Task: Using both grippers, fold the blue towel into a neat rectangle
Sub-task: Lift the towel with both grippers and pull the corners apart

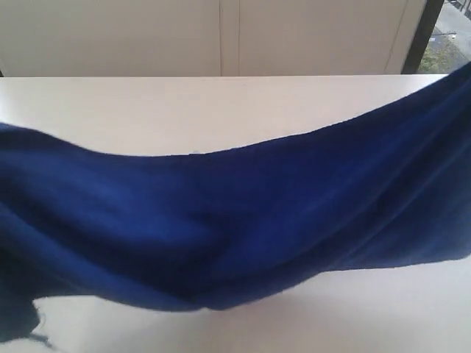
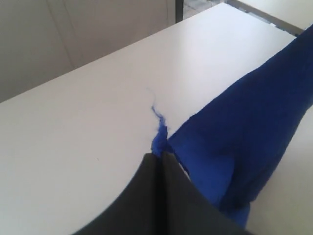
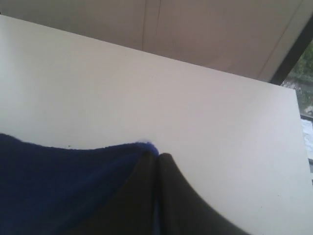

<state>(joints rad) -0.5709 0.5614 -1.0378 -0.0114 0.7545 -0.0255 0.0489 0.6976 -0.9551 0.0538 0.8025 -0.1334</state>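
The blue towel (image 1: 235, 220) hangs stretched across the exterior view, lifted above the white table (image 1: 221, 110) and sagging in the middle. Neither gripper shows in that view. In the left wrist view my left gripper (image 2: 157, 155) is shut on a corner of the blue towel (image 2: 244, 137), with a twisted tip and loose thread sticking out past the black fingers (image 2: 176, 181). In the right wrist view my right gripper (image 3: 157, 156) is shut on another corner of the blue towel (image 3: 58, 181), the cloth's hemmed edge running off from the jaws.
Pale cabinet doors (image 1: 221, 37) stand behind the table's far edge. A dark window frame (image 1: 423, 33) is at the back right. Bare table top lies beyond the towel and in front of it.
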